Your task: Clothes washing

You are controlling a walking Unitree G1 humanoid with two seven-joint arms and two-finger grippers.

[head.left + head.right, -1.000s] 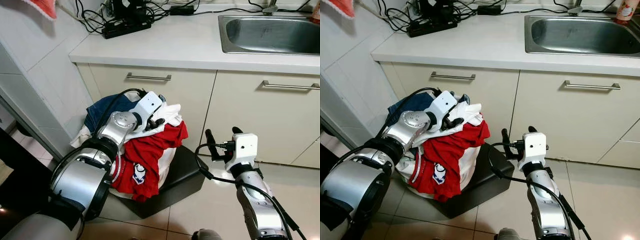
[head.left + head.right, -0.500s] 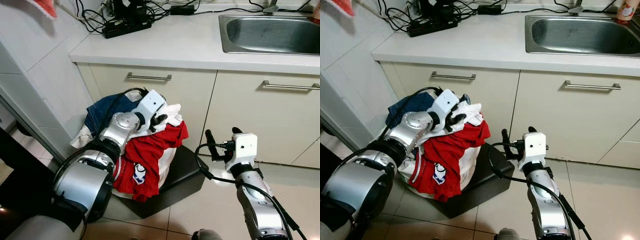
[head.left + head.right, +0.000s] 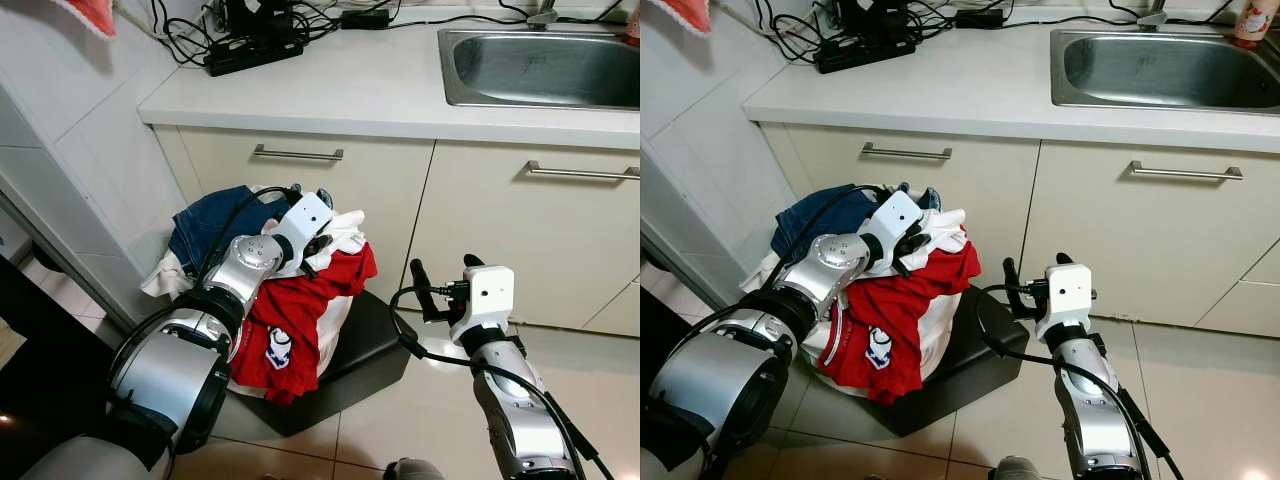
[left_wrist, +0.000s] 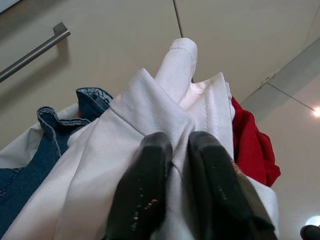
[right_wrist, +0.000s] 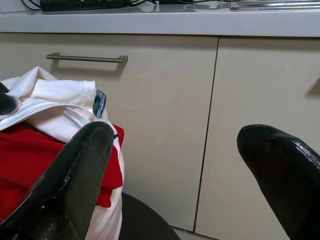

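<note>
**Left gripper pinches white cloth atop the laundry heap**

A heap of clothes [image 3: 270,290] sits on a black stool [image 3: 350,365] on the tiled floor, just before the cream cabinet doors [image 3: 300,190] under the counter [image 3: 330,90]. A white garment [image 4: 150,130] crowns the heap, its folded ridge rising toward the cabinet. A red shirt [image 3: 300,310] drapes down the front, its long axis running from the top toward the floor; blue denim [image 3: 215,225] lies at the back left.

The left gripper [image 3: 318,245] rests on top of the heap, its fingers [image 4: 145,190] pressed nearly together on a fold of the white garment. The right gripper [image 3: 443,270] hangs beside the stool, well apart from the clothes, fingers [image 5: 75,170] spread wide and holding nothing. A steel sink [image 3: 540,65] is set in the counter, with a tangle of cables [image 3: 250,30] at its left end.
</note>
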